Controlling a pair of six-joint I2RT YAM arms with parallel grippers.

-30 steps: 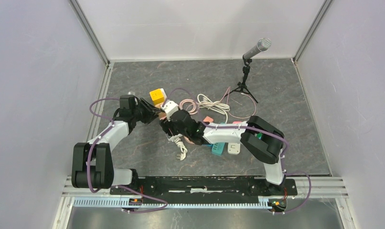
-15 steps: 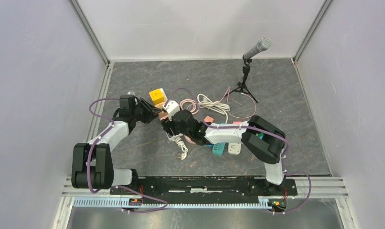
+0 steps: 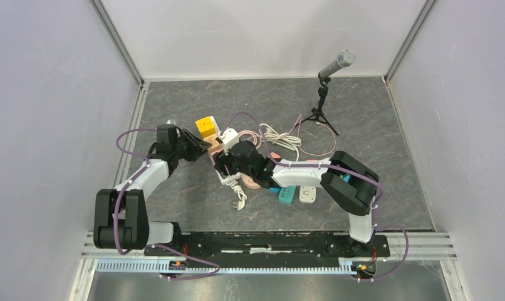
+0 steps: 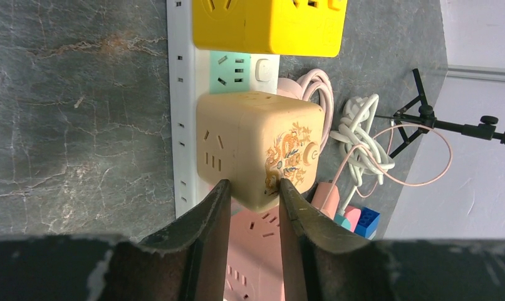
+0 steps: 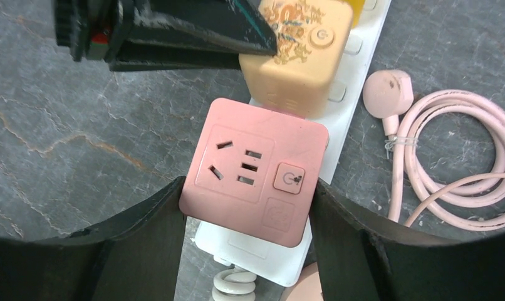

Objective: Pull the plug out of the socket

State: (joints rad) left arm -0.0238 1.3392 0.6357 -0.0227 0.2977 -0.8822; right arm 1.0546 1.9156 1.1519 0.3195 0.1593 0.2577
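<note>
Right tool [image 5: 247,188]: has swung slightly toward the far side over the last second. The white power strip [image 5: 356,75] has not turned with it, and its far end still lies where it did in the top view.
Right tool grip: both fingers press opposite sides of the pink cube adapter [image 5: 253,169], clamped on it.
Left tool [image 4: 254,185]: pinched on the near corner of the cream cube adapter [image 4: 256,147], the one with the dragon print.
Pink cube adapter: just beside the cream cube.
Cream cube adapter: still seated on the strip, between the pink cube and a mint-green adapter [image 4: 237,68], with a yellow cube adapter [image 4: 269,25] beyond.
Progress: both grips look set.
What is left: one tool probably has to pin the strip through its cube while the other draws straight off. Which cube is meant to come away cannot be told.
Around them: a pink round plug [image 5: 388,93] and its coiled pink cable [image 5: 453,169] lie just beside the strip, with a coiled white cable [image 3: 278,136] near. A microphone on a tripod [image 3: 328,75] stands well apart on the counter [image 3: 375,144].
</note>
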